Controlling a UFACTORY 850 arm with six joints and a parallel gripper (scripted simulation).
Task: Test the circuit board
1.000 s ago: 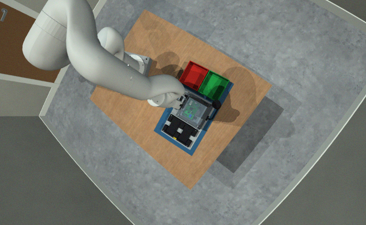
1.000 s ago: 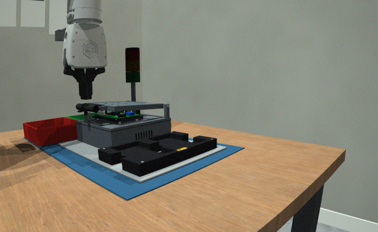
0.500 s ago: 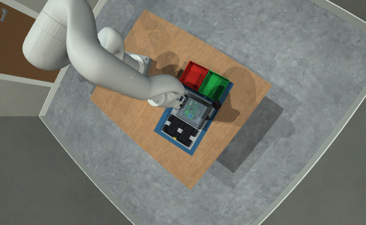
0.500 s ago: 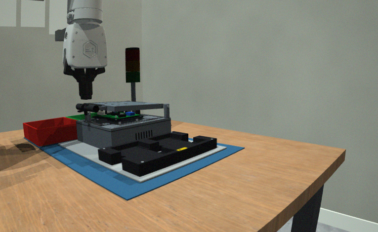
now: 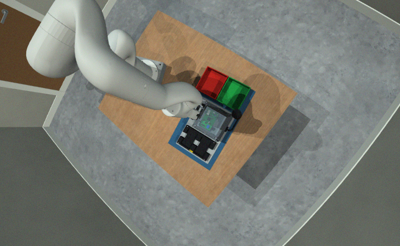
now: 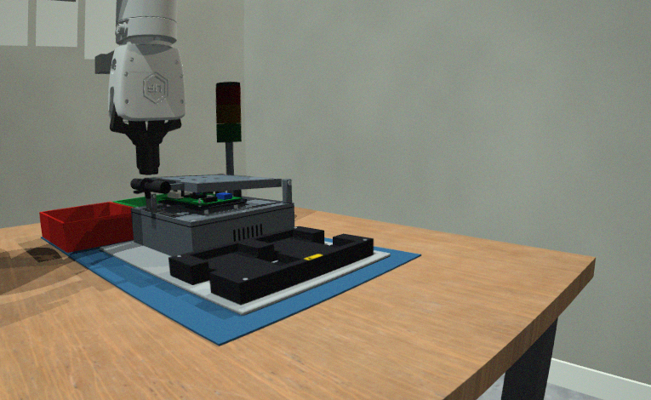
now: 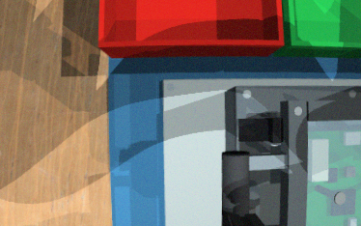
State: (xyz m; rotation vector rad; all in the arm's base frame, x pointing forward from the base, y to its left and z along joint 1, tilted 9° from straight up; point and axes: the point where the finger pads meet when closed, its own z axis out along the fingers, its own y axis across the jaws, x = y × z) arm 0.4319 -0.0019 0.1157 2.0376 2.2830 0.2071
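Seen from the exterior side, a mat [image 5: 178, 130] [image 6: 218, 328] [image 7: 136, 183] lies on the surface [image 5: 152, 122] [image 6: 417, 307] [image 7: 42, 145], with a base plate [image 5: 190, 123] [image 6: 139, 258] [image 7: 192, 169] on it. On that plate, the tray [image 5: 204, 146] [image 6: 293, 271] stands in front, the tester [image 5: 220, 108] [image 6: 163, 236] [image 7: 264, 105] behind. The board [image 5: 208, 119] [image 6: 206, 201] [image 7: 337, 159] lies in the tester, beneath the lid [image 5: 223, 119] [image 6: 228, 182] [image 7: 296, 193]. To the tester's left, the nearer bin [image 5: 212, 82] [image 6: 87, 231] [image 7: 192, 29] stands beside the farther bin [image 5: 233, 93] [image 6: 139, 202] [image 7: 332, 29]. The signal light [image 5: 236, 114] [image 6: 229, 111] rises behind the tester.
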